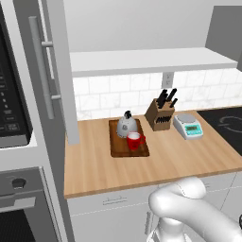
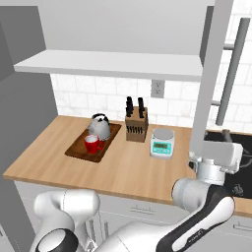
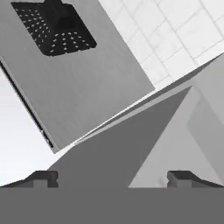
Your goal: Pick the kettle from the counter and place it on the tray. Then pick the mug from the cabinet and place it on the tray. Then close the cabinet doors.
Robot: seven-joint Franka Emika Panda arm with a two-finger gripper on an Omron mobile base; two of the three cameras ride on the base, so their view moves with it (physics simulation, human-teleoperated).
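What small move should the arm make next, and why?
Probably swing the right cabinet door shut. The kettle and mug already sit on the tray, both doors stand open, and the open gripper is beside that door.

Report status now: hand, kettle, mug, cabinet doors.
Hand open, empty, up by the right cabinet door. Kettle and mug both on the tray. Both doors open; nothing in the way.
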